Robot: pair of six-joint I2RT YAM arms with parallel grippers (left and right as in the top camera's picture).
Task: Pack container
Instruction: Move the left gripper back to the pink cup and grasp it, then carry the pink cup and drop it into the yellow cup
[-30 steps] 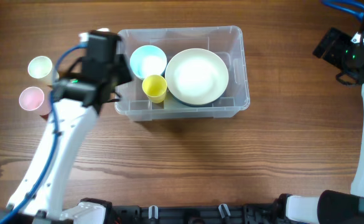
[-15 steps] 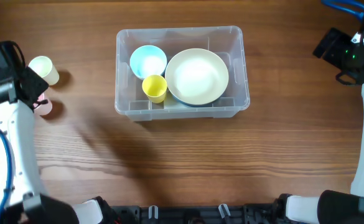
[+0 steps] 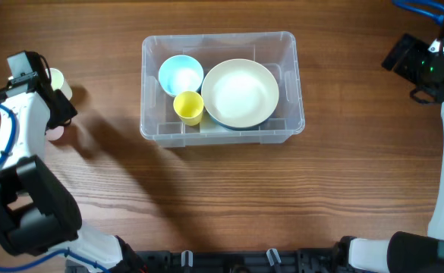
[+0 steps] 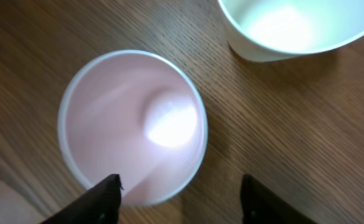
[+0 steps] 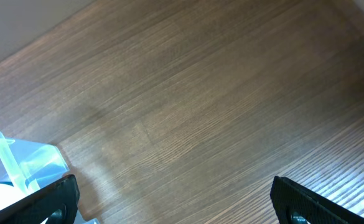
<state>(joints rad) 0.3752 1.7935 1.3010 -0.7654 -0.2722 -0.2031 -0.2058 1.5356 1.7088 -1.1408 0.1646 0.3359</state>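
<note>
My left end effector (image 4: 180,200) is spread, its two dark fingertips poking in at the bottom of the wrist view and pinching nothing. One tip overlaps the near rim of the pink cup (image 4: 132,127); the other is over bare wood to the cup's side. The cup stands upright, round, smooth and slightly glossy, with a thin pale rim and a bright glare spot on its floor. Near it, apart from it, is a pale cup (image 4: 294,28), thin-walled and shiny inside, also mouth up. Both sit on the counter (image 3: 222,189), brown wood with fine straight grain.

My right end effector (image 5: 175,202) is spread wide too, holding nothing, over bare wood at the far right of the counter. A rounded corner of clear plastic shows at the lower left of its wrist view.

That is the container (image 3: 286,45), a clear rectangular bin with rounded corners and a rim, in the middle of the counter, well apart from both end effectors. Inside it are a large round cream bowl (image 3: 240,92), a smaller blue bowl (image 3: 181,74) and a yellow cup (image 3: 189,106), which sits just beside both bowls.
</note>
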